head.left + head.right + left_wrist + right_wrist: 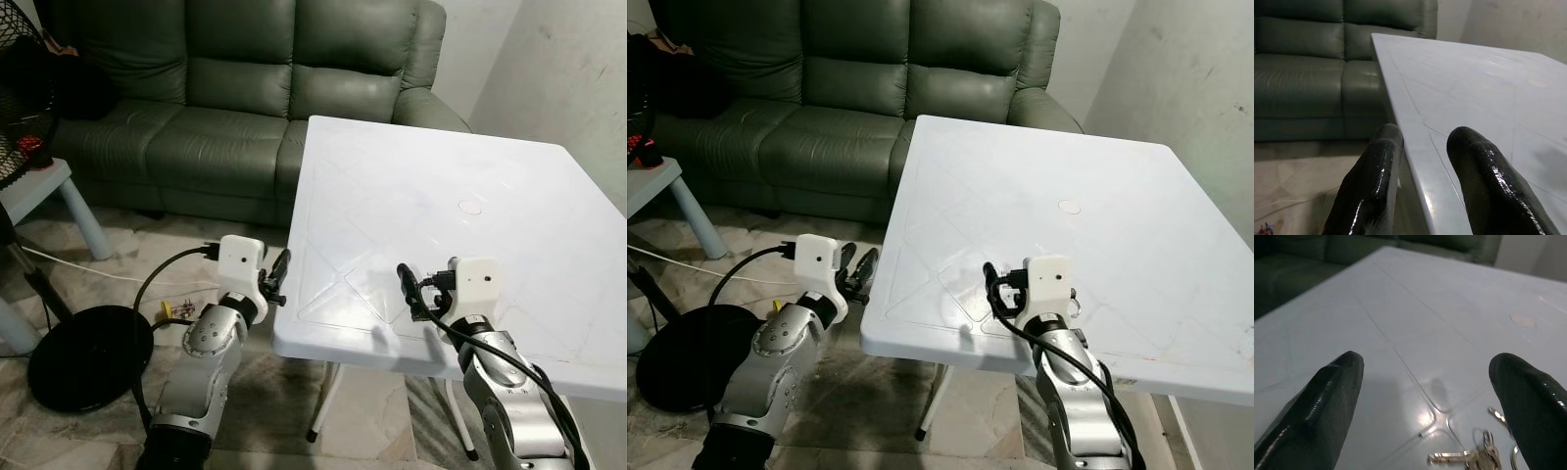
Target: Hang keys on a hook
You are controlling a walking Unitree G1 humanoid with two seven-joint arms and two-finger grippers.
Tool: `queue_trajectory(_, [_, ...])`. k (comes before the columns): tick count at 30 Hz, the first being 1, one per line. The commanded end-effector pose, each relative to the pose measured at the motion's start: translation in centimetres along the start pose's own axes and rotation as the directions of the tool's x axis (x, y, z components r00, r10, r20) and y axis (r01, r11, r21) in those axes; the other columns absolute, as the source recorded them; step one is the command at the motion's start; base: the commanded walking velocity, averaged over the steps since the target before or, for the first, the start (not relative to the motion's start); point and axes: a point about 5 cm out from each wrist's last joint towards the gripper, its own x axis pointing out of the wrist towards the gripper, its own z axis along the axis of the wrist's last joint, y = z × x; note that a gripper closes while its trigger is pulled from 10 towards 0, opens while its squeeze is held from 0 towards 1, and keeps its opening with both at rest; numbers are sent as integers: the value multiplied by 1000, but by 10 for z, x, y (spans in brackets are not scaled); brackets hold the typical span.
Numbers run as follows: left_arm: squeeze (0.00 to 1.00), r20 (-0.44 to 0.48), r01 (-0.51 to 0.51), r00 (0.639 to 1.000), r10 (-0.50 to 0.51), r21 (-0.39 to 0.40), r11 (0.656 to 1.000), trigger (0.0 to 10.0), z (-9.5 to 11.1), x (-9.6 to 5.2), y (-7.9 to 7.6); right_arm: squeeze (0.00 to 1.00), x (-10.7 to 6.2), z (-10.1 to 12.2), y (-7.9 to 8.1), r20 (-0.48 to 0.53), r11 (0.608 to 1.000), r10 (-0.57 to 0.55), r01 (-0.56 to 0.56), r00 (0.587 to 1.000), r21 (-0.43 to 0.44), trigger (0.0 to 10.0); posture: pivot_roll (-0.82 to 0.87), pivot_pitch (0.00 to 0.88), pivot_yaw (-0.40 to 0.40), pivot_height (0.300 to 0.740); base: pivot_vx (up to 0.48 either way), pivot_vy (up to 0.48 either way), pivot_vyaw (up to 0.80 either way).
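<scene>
The right gripper (1430, 406) hovers low over the white table (470, 186), fingers spread wide and empty, with the keys (1476, 458) lying between them. The left gripper (1422, 166), slightly parted and empty, sits at the table's left edge.

A home living room: green sofa (245, 88), plastic table (529, 186).

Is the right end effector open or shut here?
Open. The right end effector has its fingers spread wide above the table, with the keys lying loose between them, ungrasped.
</scene>
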Motion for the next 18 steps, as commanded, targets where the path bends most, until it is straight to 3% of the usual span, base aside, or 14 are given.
queue_trajectory(1, [0,5,49,999,-49,28,998,10000,4,0,-9,0,3,2,-5,-14,999,-41,41,999,1,10000,63,0,-64,740,0,0,0])
queue_trajectory(3, [0,4,78,997,-78,39,996,10000,4,-1,-14,0,5,2,-6,-32,996,-82,81,996,-40,10000,66,0,-65,740,0,0,0])
queue_trajectory(9, [0,-3,149,989,-149,62,987,10000,3,-4,-27,0,9,-3,-7,-85,992,-125,125,988,-13,10000,73,0,-64,740,0,0,0])
queue_trajectory(18, [0,-6,227,974,-227,61,972,10000,4,-7,-43,0,11,-13,-10,-162,975,-223,217,961,-53,10000,74,4,-60,740,0,0,0])
